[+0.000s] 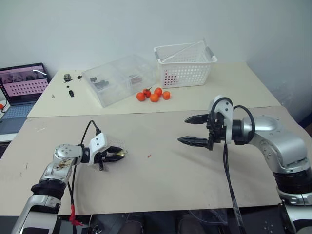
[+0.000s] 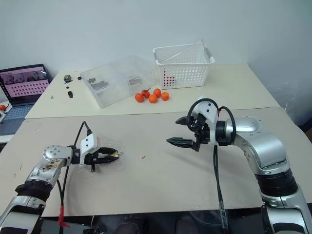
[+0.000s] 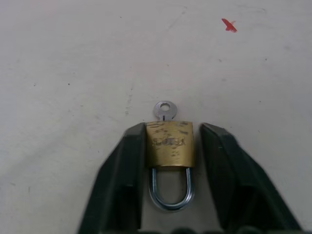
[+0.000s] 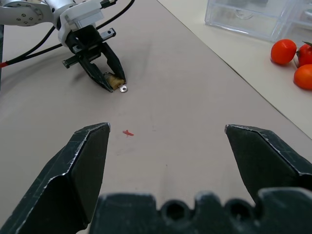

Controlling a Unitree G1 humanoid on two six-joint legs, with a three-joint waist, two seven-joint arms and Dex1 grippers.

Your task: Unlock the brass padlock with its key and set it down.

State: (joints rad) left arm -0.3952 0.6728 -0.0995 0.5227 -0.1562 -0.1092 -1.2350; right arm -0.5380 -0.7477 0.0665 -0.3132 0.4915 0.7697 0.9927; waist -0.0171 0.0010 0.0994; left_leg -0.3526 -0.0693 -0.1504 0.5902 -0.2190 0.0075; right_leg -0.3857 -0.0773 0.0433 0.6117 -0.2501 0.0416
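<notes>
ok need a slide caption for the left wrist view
Left gripper brackets the brass padlock on the table, its key still in the lock.

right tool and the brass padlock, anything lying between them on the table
Almost bare: in the right wrist view, only a small red mark lies on the tabletop between the right tool and the brass padlock, which sits in the left tool.

padlock [image 3: 170, 144] on table [image 1: 161, 180], basket [image 1: 185, 64] behind, laptop [image 1: 22, 87] far left
</notes>
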